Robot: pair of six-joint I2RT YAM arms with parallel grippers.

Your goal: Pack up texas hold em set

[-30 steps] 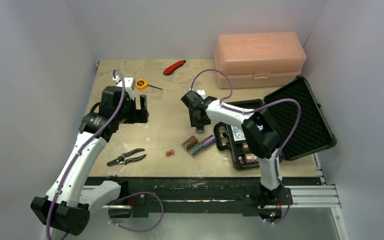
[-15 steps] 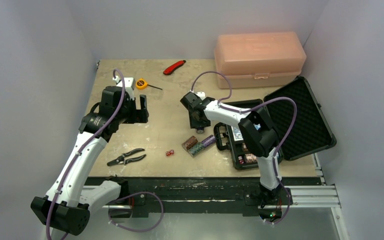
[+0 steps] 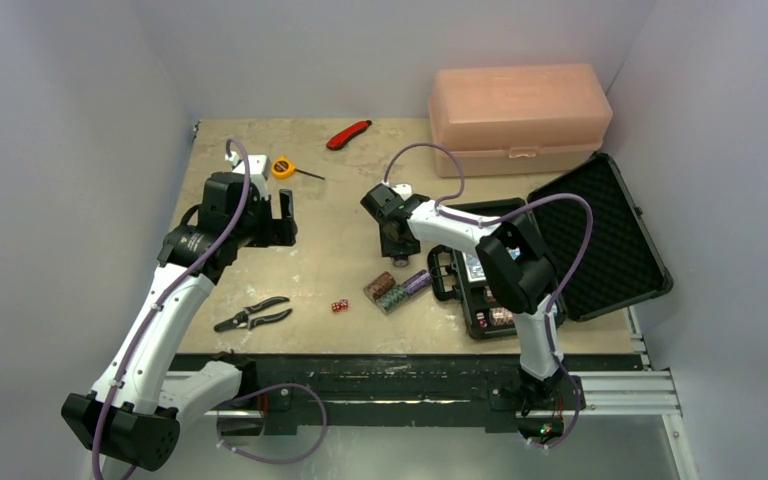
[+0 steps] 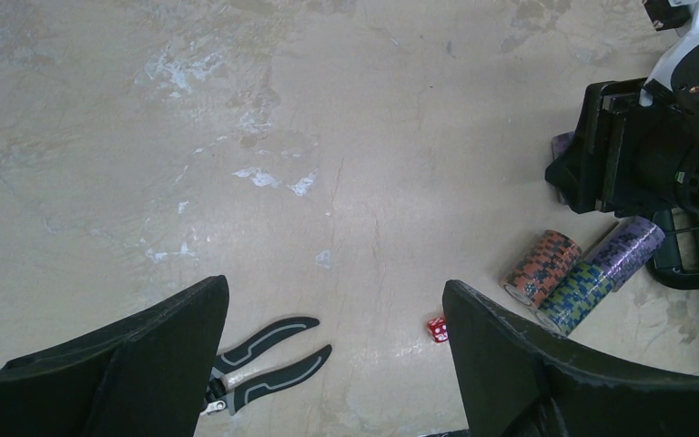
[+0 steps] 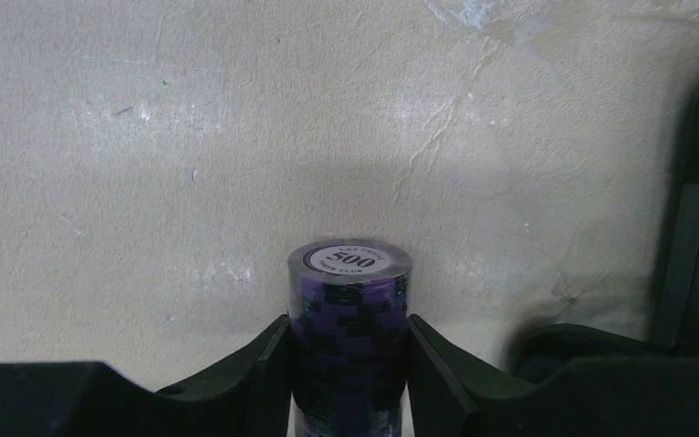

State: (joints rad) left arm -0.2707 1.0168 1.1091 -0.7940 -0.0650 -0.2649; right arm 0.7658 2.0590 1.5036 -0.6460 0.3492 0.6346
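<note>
— Arms first: how do they sit?
— I have the right arm bent over mid-table, its right gripper point(image 5: 349, 364) clamped on a purple chip roll point(image 5: 349, 309) just left of the open black case point(image 3: 600, 235). My left gripper point(image 4: 335, 364) hangs spread above bare table, gripping nothing.
— Surface?
— Scuffed beige table point(image 3: 330, 250), pale walls. Three more chip rolls point(image 3: 397, 287) lie side by side beside the case. Red dice point(image 3: 339, 306) sit near them and pliers point(image 3: 253, 316) further left. A pink box point(image 3: 520, 115), a red knife point(image 3: 348, 133) and a tape measure point(image 3: 282, 167) are at the back.
— Wrist views?
— Only my right wrist reads "500" on the held roll. Only overhead shows the case's foam lid.
</note>
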